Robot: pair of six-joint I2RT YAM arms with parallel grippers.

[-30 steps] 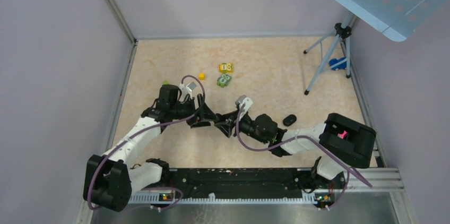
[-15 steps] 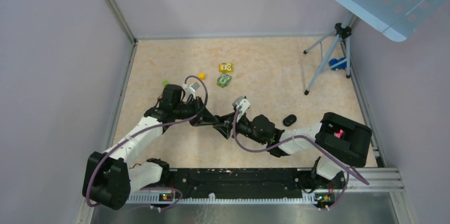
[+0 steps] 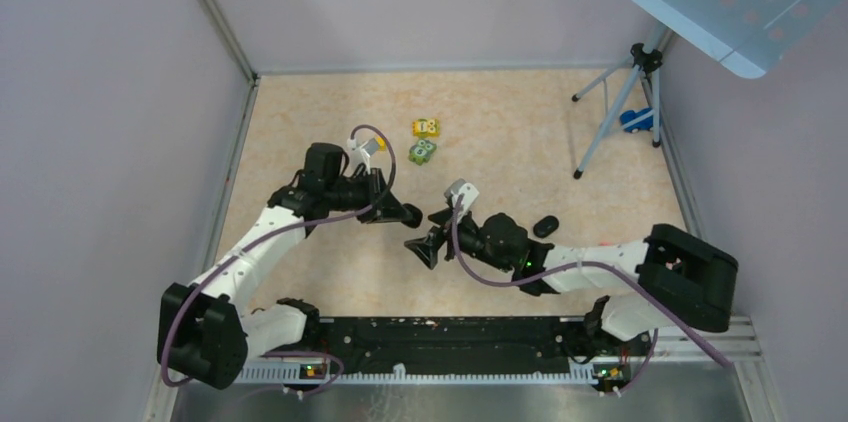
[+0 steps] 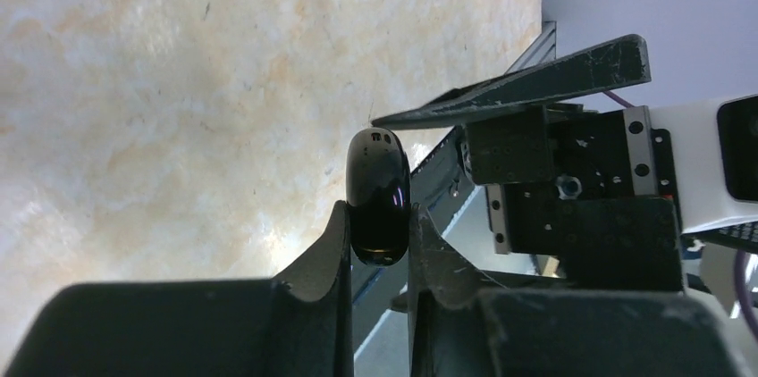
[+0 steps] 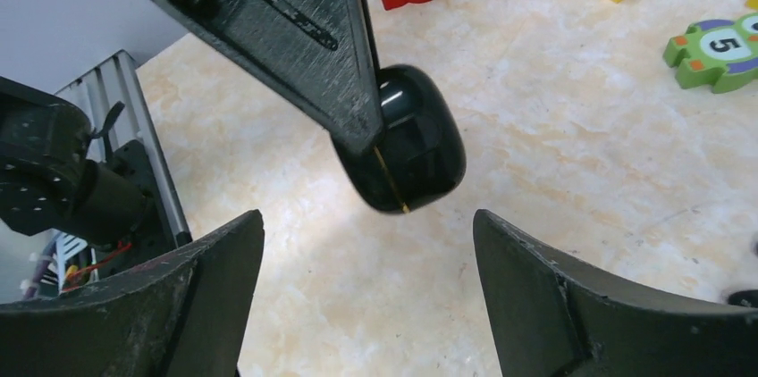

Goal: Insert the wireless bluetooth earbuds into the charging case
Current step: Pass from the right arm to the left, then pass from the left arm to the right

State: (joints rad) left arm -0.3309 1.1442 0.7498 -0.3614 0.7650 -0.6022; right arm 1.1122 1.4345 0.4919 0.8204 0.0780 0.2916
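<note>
Centrally, the left tool (image 3: pixel 404 213) is clamped on the charging case (image 4: pixel 378 185), a glossy black rounded puck held off the surface (image 3: pixel 500 112) with a thin seam showing. Facing it, the right tool (image 5: pixel 368 243) stands with its fingers spread wide, just beside the case and not touching it. A small black oval piece (image 3: pixel 545 226) lies on the surface beside the right arm; whether it is an earbud cannot be told.

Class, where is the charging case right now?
In the top view the charging case is at mid-table, clamped in the left gripper. It sits just left of the open right gripper, nearer than the green toy block.
</note>
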